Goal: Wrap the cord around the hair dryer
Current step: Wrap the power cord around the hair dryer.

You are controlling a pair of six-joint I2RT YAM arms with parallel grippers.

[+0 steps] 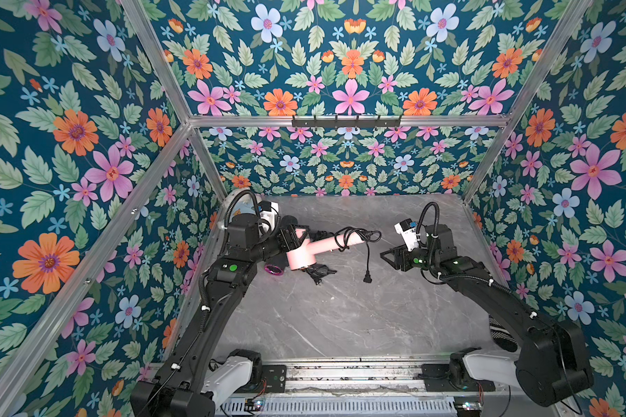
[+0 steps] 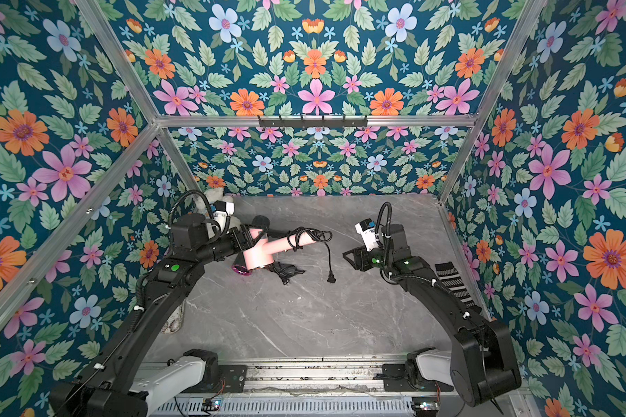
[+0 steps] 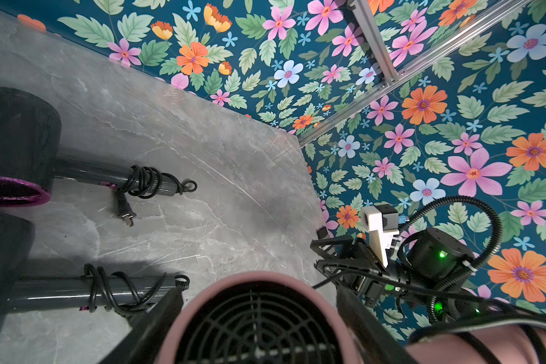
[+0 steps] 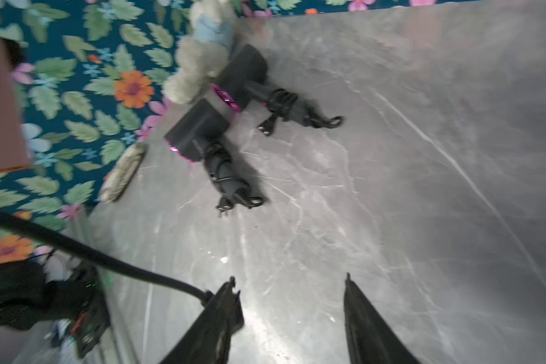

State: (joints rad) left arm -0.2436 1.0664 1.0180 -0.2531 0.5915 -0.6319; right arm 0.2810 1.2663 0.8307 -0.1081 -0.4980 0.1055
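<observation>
Top views: left hand (image 1: 300,235) clamps the pink hair dryer (image 1: 324,244) by its head, at the bench's (image 1: 340,321) 11 o'clock — cord (image 1: 352,235) coiled round its handle, plug end loose.
Left wrist: fingers (image 3: 158,318) flank the dryer's grille.
Right wrist: right hand (image 4: 289,280) open — empty.

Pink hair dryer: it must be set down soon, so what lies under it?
A dark, magenta-rimmed hair dryer lies on the table beneath, its cord-wrapped handle sticking out. Most of its body is covered from above.
</observation>
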